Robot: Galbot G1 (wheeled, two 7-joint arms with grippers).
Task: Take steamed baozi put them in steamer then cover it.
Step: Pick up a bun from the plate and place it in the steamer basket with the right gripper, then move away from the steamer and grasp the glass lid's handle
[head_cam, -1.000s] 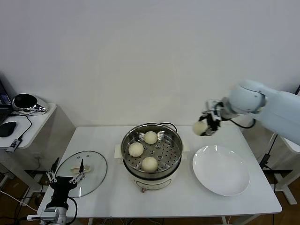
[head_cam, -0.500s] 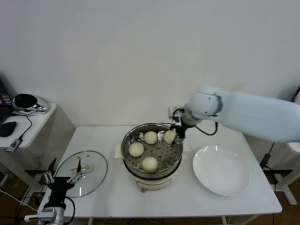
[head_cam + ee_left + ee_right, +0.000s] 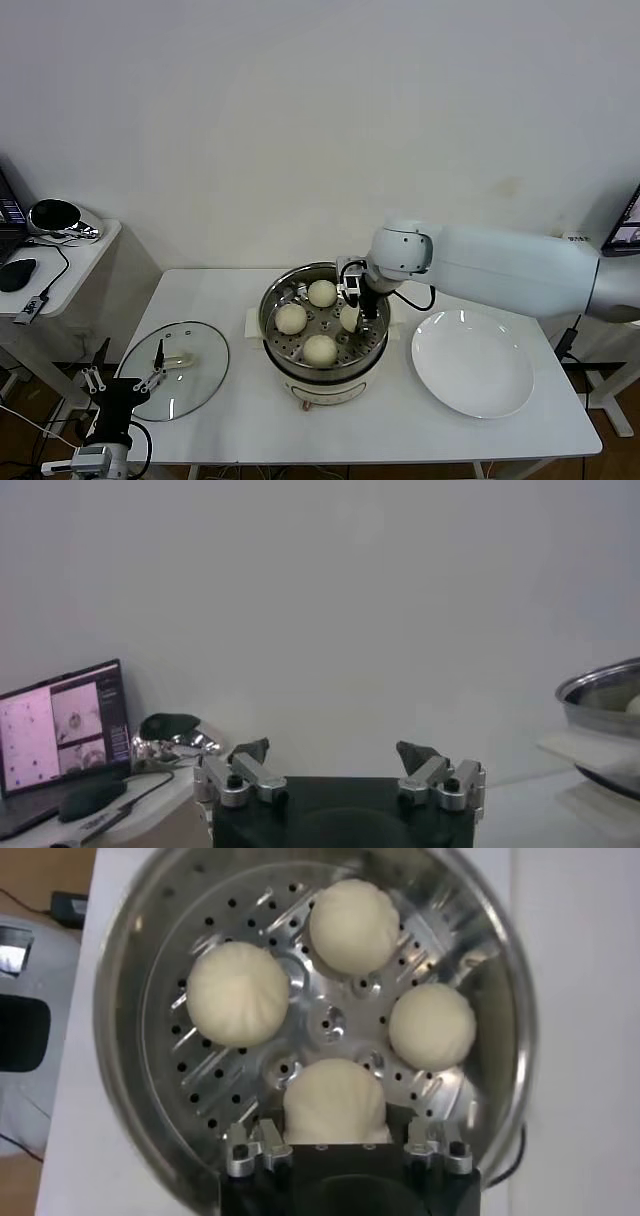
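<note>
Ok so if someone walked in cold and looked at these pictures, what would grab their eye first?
Probably the shiny steamer at the middle of the white table, with three baozi on its perforated tray and a fourth bun held over it by the right tool. Next, the bare white plate to its right and the glass cover lying to its left, near the open left tool.

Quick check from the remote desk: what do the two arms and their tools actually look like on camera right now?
The right arm has a smooth, glossy white, rounded shell with a bulbous joint, ending in a black wrist with a thin black cable looped beside it. The right tool is a black block with silver metal finger mounts. The left tool matches: black body, silver hinged brackets, dark fingertips.
</note>
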